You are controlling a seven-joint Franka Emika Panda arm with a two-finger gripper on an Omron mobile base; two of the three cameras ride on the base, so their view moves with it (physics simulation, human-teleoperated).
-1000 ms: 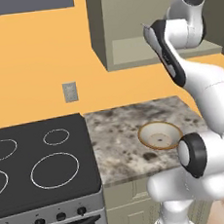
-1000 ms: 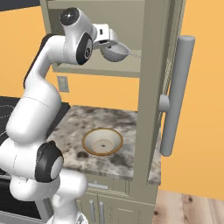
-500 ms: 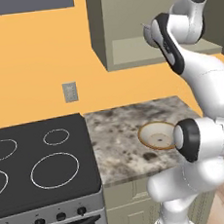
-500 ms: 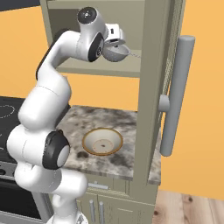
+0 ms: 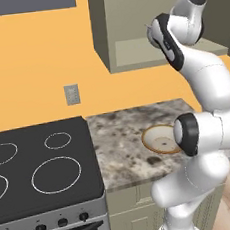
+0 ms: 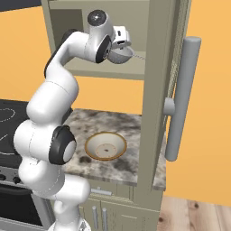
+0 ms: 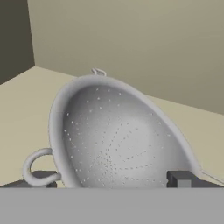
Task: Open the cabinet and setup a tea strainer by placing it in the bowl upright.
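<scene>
The grey-green cabinet (image 6: 90, 67) stands open, its door (image 6: 159, 90) swung out edge-on with the silver bar handle (image 6: 181, 99) facing me. My gripper (image 6: 121, 48) is inside the cabinet just above the shelf (image 5: 135, 52), open around the tea strainer (image 6: 121, 56). The strainer's thin handle points right toward the door. In the hand view the mesh basket (image 7: 122, 135) sits tilted between my gripper (image 7: 111, 180) fingertips (image 7: 180, 178). The tan-rimmed bowl (image 6: 106, 145) (image 5: 158, 138) rests on the counter below, with nothing in it.
A speckled stone counter (image 5: 120, 141) carries the bowl, with a black stovetop (image 5: 37, 170) to its left. The open door juts out over the counter's right end. A wall outlet (image 5: 72, 94) sits above the stove. Lower cabinet doors (image 6: 99, 212) are under the counter.
The arm's upper joints have swung up and toward the cabinet. The strainer has not shifted. Bowl and door are unmoved.
</scene>
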